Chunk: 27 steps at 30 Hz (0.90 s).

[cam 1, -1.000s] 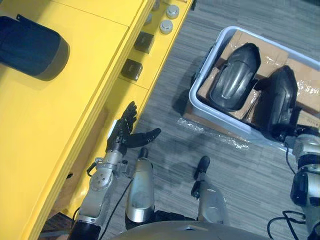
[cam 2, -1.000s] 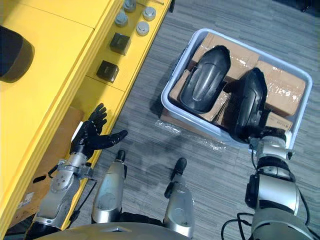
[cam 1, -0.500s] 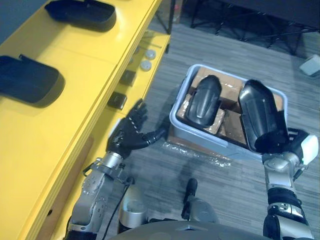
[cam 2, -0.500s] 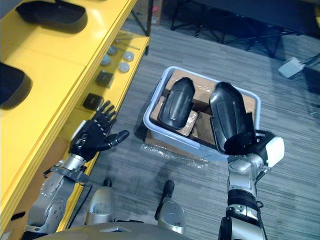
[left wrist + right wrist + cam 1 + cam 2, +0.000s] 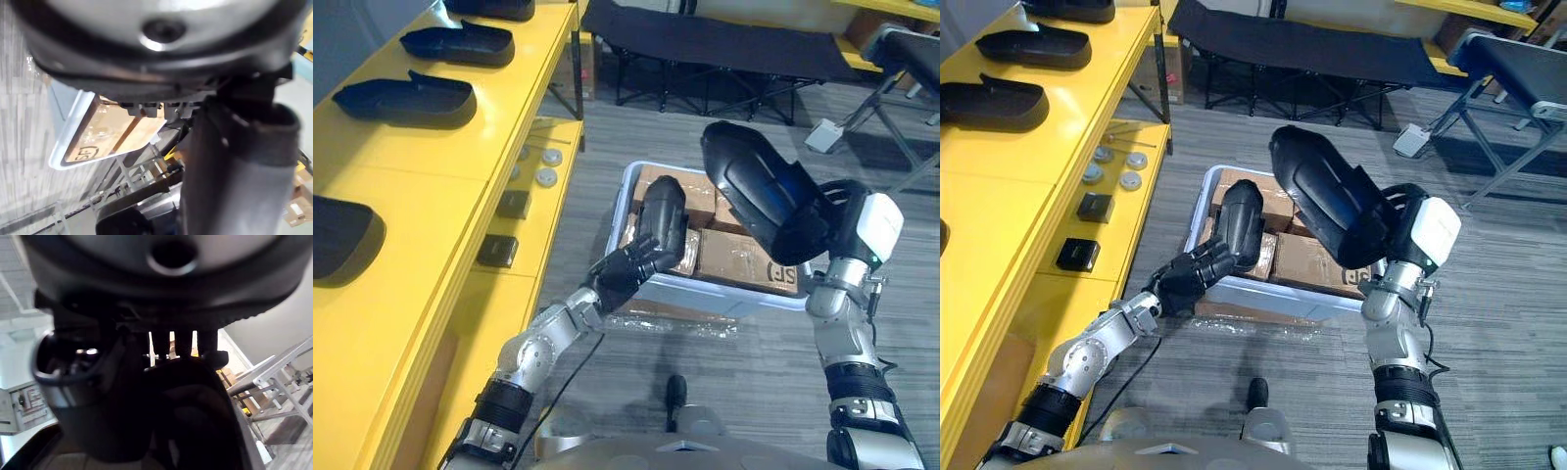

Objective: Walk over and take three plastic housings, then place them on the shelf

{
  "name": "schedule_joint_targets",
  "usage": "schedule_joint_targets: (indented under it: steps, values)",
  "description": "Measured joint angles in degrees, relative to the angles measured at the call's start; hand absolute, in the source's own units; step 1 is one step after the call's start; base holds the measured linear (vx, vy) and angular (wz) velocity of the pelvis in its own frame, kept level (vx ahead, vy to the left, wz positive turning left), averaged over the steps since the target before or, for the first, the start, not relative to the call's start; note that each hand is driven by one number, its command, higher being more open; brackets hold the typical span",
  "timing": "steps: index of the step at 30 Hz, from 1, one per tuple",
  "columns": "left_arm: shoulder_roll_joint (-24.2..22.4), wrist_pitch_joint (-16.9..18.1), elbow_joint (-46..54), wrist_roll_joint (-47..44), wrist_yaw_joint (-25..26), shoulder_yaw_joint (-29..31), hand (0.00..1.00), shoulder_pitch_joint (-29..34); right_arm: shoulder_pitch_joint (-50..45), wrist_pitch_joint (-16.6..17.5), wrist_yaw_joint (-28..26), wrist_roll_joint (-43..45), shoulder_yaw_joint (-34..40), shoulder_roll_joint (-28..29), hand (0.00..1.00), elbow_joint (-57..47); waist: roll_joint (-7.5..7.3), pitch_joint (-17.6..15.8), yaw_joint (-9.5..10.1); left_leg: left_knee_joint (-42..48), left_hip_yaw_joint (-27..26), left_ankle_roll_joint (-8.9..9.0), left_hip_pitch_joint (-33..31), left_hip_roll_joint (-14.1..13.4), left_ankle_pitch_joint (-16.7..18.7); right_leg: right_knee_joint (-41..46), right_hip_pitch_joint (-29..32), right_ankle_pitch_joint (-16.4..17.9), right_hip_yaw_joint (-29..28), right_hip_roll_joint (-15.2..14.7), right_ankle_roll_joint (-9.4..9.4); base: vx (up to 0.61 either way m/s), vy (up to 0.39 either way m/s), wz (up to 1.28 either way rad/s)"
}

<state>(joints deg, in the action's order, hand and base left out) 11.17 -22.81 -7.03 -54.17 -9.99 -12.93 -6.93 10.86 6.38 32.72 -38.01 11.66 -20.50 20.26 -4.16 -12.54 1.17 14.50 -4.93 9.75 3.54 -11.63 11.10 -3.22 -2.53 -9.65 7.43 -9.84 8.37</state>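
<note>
The right eye view takes in six black plastic housings in all, counted around a pale grey bin point(image 5: 1283, 296) on the floor. One, the lifted housing point(image 5: 1327, 196), hangs tilted above the bin's right half, with the right hand point(image 5: 1408, 220) at its lower end. The right wrist view shows that hand's fingers point(image 5: 177, 342) clamped over the housing's rim. A second, the binned housing point(image 5: 1239, 223), lies on the cardboard boxes point(image 5: 1317, 264) inside the bin, along its left wall. The left hand point(image 5: 1190, 277) reaches over the bin's near wall and touches this housing's near end; that hand has not closed on it. The other four, the shelved housings point(image 5: 994, 103), sit in a row on top of the yellow shelf point(image 5: 1038, 186), well to the left of the bin, and the nearest of them is cut by the frame edge.

On the shelf's lower board, left of the bin, are four round grey discs point(image 5: 1130, 181) and two black square blocks point(image 5: 1095, 207). A sheet of clear film point(image 5: 1253, 323) pokes out from under the bin's near side. Beyond the bin stands one black cot point(image 5: 1283, 44). A small white box point(image 5: 1413, 140) lies on the floor beyond the bin's far right corner.
</note>
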Motion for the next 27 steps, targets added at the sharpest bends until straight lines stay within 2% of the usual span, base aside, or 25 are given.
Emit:
schedule_joint_targets:
  steps: [6, 11, 22, 25, 27]
  values:
    - [-1.81, -0.01, -3.07, -8.89, 4.13, -0.25, 1.00, -0.63, -1.33, 8.39, 1.26, -2.76, -3.30, 0.03, 0.00, -3.13, 0.21, 1.44, -0.93, -1.22, -0.32, -0.08, 1.14, 0.14, -0.30, -0.13, -0.66, 0.07, 0.04, -0.09, -0.10, 0.00, 0.000, 0.00]
    - [-2.47, -0.18, -5.93, -10.89, 7.23, -0.33, 1.00, -2.16, -2.60, 14.89, 3.83, -6.27, -6.59, 0.59, 0.00, -5.50, 0.36, 1.91, -1.30, -3.86, -0.44, 0.10, 2.24, 0.30, -2.02, -0.13, -0.68, 0.21, 0.23, -0.13, -0.33, -0.01, -0.004, 0.01]
    - [-4.35, 0.46, -8.80, -10.79, 8.61, -3.08, 1.00, -2.04, -6.29, 19.66, 4.33, -6.59, -10.97, 3.27, 0.00, -5.56, 1.59, 3.79, -1.49, -7.10, -0.23, 0.19, 3.15, 0.56, -3.85, -0.94, -0.77, 0.22, 1.06, -0.22, -0.37, 0.00, 0.002, 0.02]
    - [-5.25, 3.66, -8.80, -14.20, 8.52, -3.18, 1.00, -2.01, -7.33, 20.26, 4.17, -6.56, -13.17, 4.11, 0.00, -5.56, 1.69, 3.86, -1.42, -7.48, -0.22, 0.13, 3.22, 0.63, -4.05, -1.01, -0.76, 0.21, 1.14, -0.29, -0.35, 0.00, 0.005, 0.01]
    - [-6.21, 7.55, -8.70, -18.87, 8.33, -2.97, 1.00, -2.02, -8.77, 20.29, 3.79, -6.53, -14.80, 5.66, 0.00, -5.55, 1.84, 4.01, -1.39, -7.86, -0.13, 0.10, 3.31, 0.74, -4.26, -1.08, -0.76, 0.20, 1.26, -0.39, -0.33, -0.01, 0.009, 0.02]
